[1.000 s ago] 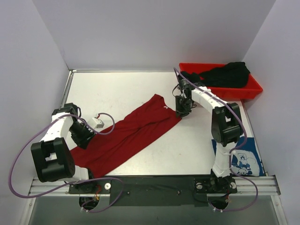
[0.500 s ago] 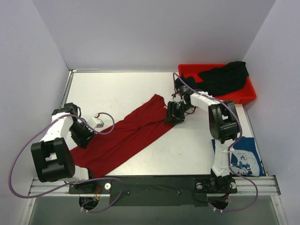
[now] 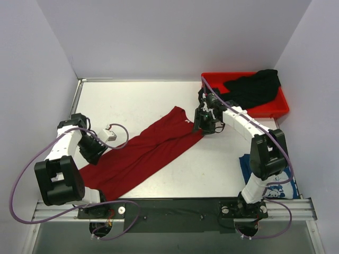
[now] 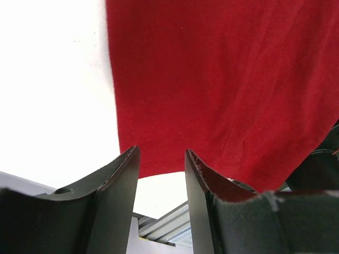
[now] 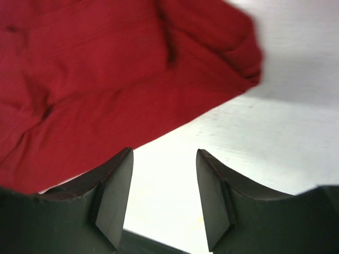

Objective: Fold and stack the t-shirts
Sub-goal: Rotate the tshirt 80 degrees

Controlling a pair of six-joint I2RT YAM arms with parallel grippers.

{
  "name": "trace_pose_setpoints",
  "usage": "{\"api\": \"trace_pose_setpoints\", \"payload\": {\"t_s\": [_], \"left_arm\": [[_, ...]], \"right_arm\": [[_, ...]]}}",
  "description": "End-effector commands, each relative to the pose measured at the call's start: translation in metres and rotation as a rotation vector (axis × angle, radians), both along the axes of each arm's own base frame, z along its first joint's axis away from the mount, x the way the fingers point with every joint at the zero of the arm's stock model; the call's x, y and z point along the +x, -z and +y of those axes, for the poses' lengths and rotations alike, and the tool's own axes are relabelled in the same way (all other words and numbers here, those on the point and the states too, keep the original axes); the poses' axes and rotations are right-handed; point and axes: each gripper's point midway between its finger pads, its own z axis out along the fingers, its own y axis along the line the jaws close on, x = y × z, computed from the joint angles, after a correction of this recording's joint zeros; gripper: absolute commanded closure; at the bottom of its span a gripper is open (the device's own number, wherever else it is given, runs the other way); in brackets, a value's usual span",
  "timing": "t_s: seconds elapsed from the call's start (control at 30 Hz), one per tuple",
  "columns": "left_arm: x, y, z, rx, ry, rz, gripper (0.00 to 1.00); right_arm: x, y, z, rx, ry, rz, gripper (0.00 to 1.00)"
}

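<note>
Your right tool (image 5: 164,156) is spread, nothing in it, over white bench (image 5: 296,132) just beside the rumpled far end of the soft dark red t-shirt (image 5: 95,74); your left tool (image 4: 161,159) is spread too, tips at its stitched hem. That shirt's a long diagonal strip with open bench around, both arms bent low toward it. Black t-shirt (image 3: 254,87) is heaped in the rigid red tray (image 3: 275,108), blue t-shirt (image 3: 244,168) at the near right edge.

The left tool (image 4: 161,153) hangs tilted downward at the end of a sharply folded arm, its dark fingers (image 4: 116,182) parted by a narrow gap with nothing pinched between them. The right tool (image 5: 164,154) is reached far out on its long forearm, angled down, its fingers (image 5: 112,188) likewise spread and empty.
</note>
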Motion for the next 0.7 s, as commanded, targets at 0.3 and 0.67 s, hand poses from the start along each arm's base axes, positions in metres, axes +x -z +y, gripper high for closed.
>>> {"api": "trace_pose_setpoints", "payload": {"t_s": [0.3, 0.67], "left_arm": [[0.039, -0.019, 0.011, 0.047, -0.094, -0.161, 0.5], [0.039, -0.017, 0.009, 0.039, -0.102, -0.156, 0.5]], "right_arm": [[0.044, 0.068, -0.043, -0.411, 0.148, 0.016, 0.46], [0.072, 0.043, -0.008, -0.441, -0.033, -0.096, 1.0]]}}
